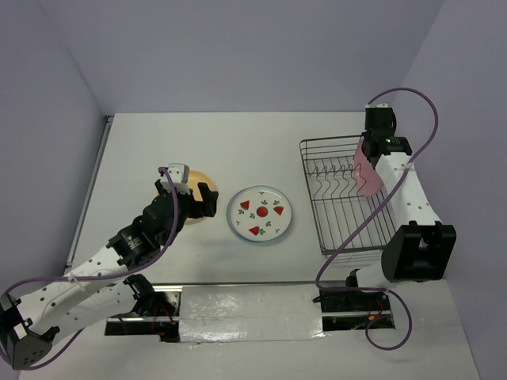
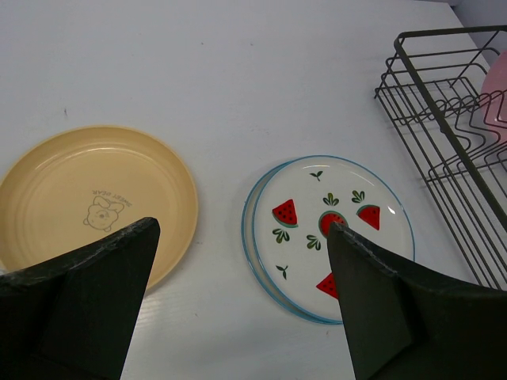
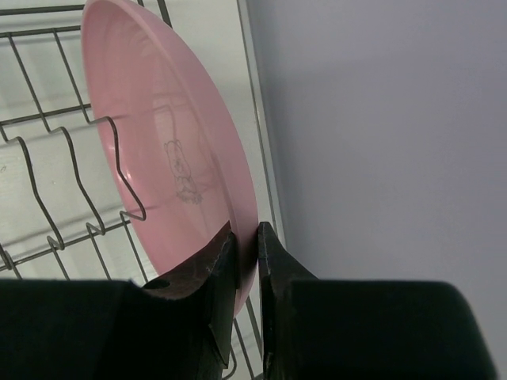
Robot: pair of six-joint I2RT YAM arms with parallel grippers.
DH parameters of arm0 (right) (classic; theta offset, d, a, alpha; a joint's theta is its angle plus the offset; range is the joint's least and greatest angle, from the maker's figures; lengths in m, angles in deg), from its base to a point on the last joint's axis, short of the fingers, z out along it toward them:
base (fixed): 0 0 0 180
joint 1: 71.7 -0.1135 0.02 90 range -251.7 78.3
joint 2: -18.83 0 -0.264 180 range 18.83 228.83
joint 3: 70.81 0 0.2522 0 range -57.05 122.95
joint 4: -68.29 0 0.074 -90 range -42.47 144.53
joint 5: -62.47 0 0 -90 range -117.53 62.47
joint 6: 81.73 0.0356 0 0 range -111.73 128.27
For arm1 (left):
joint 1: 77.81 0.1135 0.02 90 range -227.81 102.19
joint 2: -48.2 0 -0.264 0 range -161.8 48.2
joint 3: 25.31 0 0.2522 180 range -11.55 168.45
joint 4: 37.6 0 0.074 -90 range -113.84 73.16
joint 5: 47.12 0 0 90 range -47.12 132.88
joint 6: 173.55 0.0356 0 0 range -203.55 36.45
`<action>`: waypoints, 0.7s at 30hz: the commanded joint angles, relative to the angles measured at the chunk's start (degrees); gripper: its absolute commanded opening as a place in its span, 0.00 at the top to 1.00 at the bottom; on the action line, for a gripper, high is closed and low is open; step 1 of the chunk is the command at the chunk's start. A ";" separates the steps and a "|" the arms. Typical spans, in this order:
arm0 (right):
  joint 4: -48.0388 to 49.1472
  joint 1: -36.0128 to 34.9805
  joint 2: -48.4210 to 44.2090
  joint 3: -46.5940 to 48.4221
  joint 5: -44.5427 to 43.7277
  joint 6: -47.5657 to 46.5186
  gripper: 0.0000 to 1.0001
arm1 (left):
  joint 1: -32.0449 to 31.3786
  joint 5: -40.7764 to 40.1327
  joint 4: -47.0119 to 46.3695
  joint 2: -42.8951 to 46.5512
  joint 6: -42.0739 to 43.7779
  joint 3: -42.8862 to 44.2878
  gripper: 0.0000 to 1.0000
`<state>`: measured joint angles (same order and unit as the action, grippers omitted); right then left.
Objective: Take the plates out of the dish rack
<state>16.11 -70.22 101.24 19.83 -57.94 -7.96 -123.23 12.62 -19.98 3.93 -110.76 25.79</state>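
Right wrist view: the right claw [image 3: 247,237] gripped the pink plate [image 3: 174,142] by its rim, jaws narrow, one on each face. The plate stood on edge among the tines at the far right of the dish rack [image 1: 333,139]. The left claw [image 2: 244,228] hung wide open above the table [image 2: 198,79], where the yellow plate [image 2: 79,190] and the fruit-marked plate [image 2: 317,214] lay flat, apart.

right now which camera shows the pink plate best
The right wrist view: the pink plate fills much of the frame, its rim pinched in the right claw. The top view shows it small; the left wrist view, only an edge.
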 commanded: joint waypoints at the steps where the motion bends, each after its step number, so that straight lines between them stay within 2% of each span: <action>1: 9.32 -0.33 -0.33 0.99 -2.19 0.58 1.00 | -0.19 -0.94 -2.19 0.15 -0.05 0.71 0.01; 16: 14.68 -1.12 1.08 -1.73 -14.49 0.32 1.00 | -0.19 0.20 -2.27 -0.20 0.04 0.89 0.01; 21: 15.65 -4.11 1.61 -1.04 -16.69 1.11 1.00 | -0.19 0.46 -2.63 -0.11 0.13 0.80 0.01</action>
<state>22.45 -72.74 103.84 17.10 -69.57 -8.11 -123.23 12.75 -20.00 3.65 -110.76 25.79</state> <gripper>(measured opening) 0.164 0.993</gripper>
